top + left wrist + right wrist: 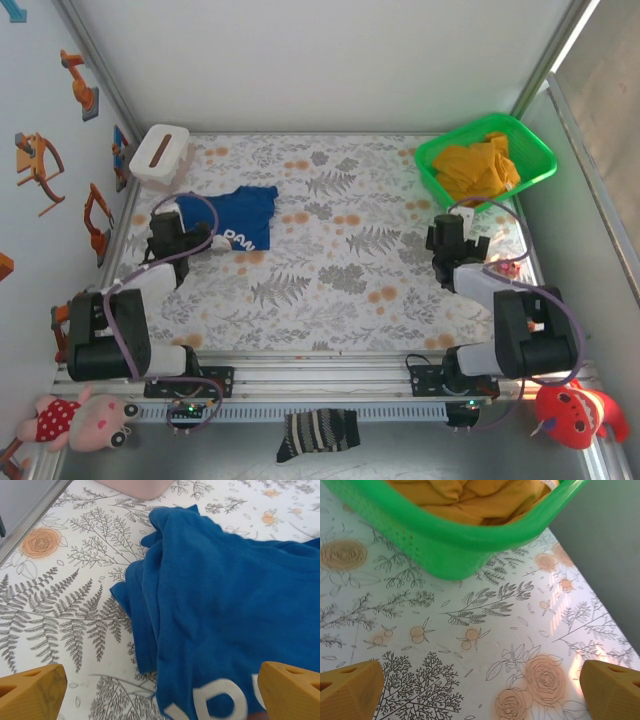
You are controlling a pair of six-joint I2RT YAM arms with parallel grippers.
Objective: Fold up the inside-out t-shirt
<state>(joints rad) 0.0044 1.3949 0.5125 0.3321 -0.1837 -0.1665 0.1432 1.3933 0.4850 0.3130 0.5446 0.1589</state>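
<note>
The inside-out t-shirt (232, 218) lies crumpled on the floral counter (350, 270) toward 10 o'clock in the top view, a royal-blue heap with white lettering along its near edge. Just beyond it, at 11 o'clock, stands a white box (160, 155).

The left end effector (190, 236) sits at the shirt's 9 o'clock side. In the left wrist view its orange fingers (32, 690) stand wide apart – the left end effector (160, 695) is open, with folds of the t-shirt (225, 605) and part of its lettering lying between them.

The right end effector (455, 218) is well apart from the shirt, over at 2 o'clock, just short of a green basket (430, 165) holding a yellow-orange garment (480, 165). Its fingers (350, 690) are likewise spread wide over bare counter – the right end effector (480, 695) grips nothing, and the basket's wall (470, 550) rises ahead of it at 12 o'clock.
</note>
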